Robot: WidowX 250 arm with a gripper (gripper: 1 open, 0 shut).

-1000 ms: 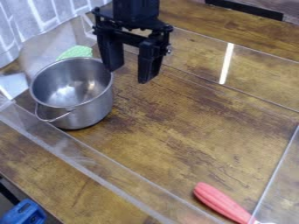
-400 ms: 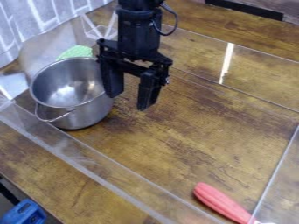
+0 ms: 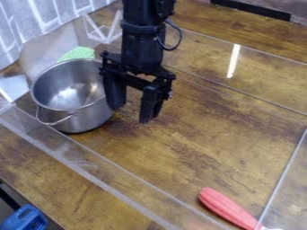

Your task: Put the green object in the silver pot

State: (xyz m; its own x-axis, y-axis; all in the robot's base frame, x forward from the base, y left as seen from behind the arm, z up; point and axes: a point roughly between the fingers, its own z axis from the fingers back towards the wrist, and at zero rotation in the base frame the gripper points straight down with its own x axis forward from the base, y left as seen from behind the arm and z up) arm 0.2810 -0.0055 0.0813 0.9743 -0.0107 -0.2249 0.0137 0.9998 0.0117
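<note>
A single steel pot (image 3: 72,97) sits at the left of a wooden table (image 3: 216,126), its round bowl showing only bare, shiny metal inside, with nothing resting in it. A thin loop handle juts from its near left side. Behind the pot's far rim lies one green object (image 3: 78,54), pale and soft-looking, only partly seen because the pot's rim covers its lower edge. It rests on the table surface outside the pot, close against a light cloth-like sheet (image 3: 42,45) at the back left.

One black gripper (image 3: 133,97) hangs over the table just to the right of the pot, its two fingers spread apart and pointing down, with nothing between them. The left finger stands right beside the pot's right wall; whether it touches cannot be told.

One long red-orange object (image 3: 231,207) lies at the near right edge, well apart from the pot and the gripper. Clear plastic walls (image 3: 120,184) ring the tabletop, catching a white streak of light on the right.
</note>
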